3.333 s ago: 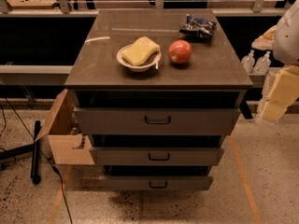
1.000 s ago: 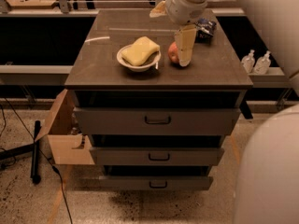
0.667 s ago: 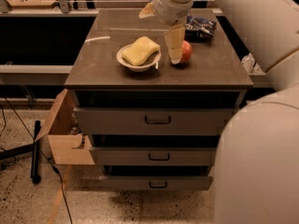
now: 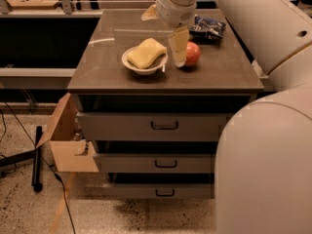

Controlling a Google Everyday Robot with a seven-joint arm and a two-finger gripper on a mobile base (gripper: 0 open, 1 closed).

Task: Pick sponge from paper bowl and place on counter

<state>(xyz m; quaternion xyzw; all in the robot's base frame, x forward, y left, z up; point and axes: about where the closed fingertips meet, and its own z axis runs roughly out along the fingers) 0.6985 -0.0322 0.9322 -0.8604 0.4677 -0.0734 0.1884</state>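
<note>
Sponge point(image 4: 146, 53) in paper bowl point(image 4: 139, 70) lies just camera-left of the pincer point(image 4: 179, 52) over the counter point(image 4: 219, 72); I cannot tell its spread

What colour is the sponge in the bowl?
The sponge is pale yellow, camera view; gripper hangs beside bowl.

The sponge point(image 4: 146, 53) lies in the bowl point(image 4: 144, 68), left of centre on the bench point(image 4: 219, 74). The gripper point(image 4: 178, 48) hangs just right of the bowl, between it and the apple point(image 4: 192, 54). A packet point(image 4: 207, 27) lies behind the apple. A box point(image 4: 68, 143) sits left of the drawers point(image 4: 163, 126).
</note>
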